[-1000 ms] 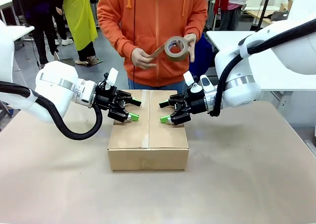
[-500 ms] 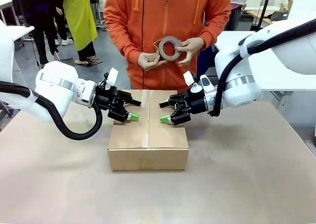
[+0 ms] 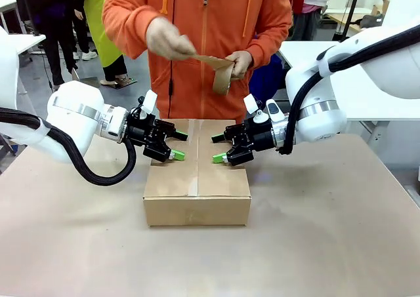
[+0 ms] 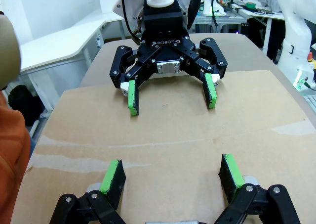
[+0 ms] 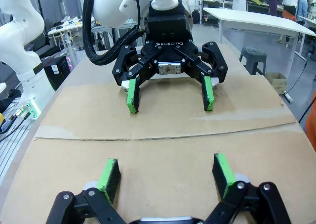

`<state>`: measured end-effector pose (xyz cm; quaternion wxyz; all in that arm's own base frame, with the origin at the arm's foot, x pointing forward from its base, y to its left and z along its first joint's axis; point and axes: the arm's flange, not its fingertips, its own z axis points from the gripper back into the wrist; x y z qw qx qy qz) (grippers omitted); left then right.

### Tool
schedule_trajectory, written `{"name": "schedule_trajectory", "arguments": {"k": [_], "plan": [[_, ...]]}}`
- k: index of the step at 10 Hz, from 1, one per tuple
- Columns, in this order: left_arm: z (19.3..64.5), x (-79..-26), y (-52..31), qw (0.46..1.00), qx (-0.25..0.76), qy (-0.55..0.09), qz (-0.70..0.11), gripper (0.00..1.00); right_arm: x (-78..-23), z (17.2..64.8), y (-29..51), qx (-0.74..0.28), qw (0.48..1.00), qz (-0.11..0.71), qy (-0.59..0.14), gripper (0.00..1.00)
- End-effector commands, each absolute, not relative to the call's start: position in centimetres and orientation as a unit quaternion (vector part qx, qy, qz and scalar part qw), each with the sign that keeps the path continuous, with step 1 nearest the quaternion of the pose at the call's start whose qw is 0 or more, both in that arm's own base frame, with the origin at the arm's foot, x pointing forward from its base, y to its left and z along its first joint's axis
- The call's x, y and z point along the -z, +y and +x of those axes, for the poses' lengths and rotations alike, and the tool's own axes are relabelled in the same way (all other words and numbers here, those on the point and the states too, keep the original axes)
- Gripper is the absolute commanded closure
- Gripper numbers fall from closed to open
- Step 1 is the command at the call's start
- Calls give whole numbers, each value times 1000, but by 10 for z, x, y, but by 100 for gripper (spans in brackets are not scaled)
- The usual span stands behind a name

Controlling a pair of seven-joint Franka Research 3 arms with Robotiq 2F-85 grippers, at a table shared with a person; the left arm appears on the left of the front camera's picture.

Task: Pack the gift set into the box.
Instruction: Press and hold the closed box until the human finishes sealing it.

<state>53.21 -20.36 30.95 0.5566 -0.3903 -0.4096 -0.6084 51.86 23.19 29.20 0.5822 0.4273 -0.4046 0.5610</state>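
Over the closed box (image 3: 197, 179) we hold our left gripper (image 3: 177, 145) and right gripper (image 3: 218, 148) facing each other across its centre seam — both with fingers spread, gripping nothing. Behind the box a person pulls brown tape off a tape roll (image 3: 223, 77). We cannot see the gift set.
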Motion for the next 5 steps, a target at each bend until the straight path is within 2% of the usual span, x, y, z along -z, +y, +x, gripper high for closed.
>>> {"name": "schedule_trajectory", "arguments": {"k": [1,5], "plan": [[530,-304,-202,554,613,-405,-392,0,-290,517,231,-563,585,422,-403,0],[530,-304,-202,554,613,-405,-392,0,-290,517,231,-563,585,422,-403,0]]}}
